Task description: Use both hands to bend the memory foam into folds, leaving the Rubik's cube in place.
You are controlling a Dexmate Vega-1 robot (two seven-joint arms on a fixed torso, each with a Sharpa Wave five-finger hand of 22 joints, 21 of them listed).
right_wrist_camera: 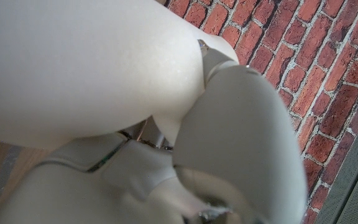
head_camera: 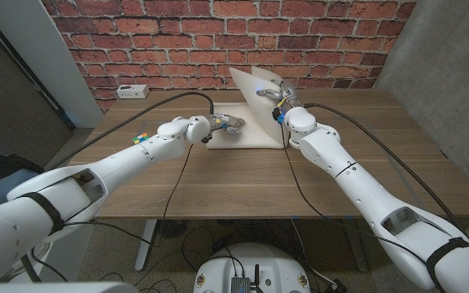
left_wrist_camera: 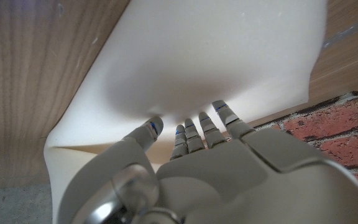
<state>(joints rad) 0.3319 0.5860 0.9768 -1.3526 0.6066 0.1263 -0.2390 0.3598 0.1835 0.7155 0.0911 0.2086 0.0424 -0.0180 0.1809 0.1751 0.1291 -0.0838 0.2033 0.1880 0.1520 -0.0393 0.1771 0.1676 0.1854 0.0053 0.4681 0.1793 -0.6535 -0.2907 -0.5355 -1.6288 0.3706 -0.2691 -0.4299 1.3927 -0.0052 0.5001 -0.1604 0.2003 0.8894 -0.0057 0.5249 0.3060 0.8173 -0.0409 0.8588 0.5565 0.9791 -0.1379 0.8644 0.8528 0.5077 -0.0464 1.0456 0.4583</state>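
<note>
2 hands are on the foam (head_camera: 247, 130) now. It lies near the far edge of the worktop (head_camera: 243, 183), at about 12 o'clock from the robot. The right side of the foam is lifted up like a page, and the left side lies flat.

The left hand (head_camera: 222, 126) has its fingers (left_wrist_camera: 219, 118) spread a little and pushed down onto the flat part, holding nothing. The right hand (head_camera: 279, 102) holds the raised flap, with a finger and the thumb (right_wrist_camera: 219, 59) pinching its edge.

The cube (head_camera: 142, 137) sits by the left arm, at about 9 o'clock from the foam and well apart from it.

I think the foam is light and very soft. It dents under the fingers, and it will likely spring back if let go. The best spot to grab looks like the thin edge. The flat part needs pressing so the sheet does not slide.
</note>
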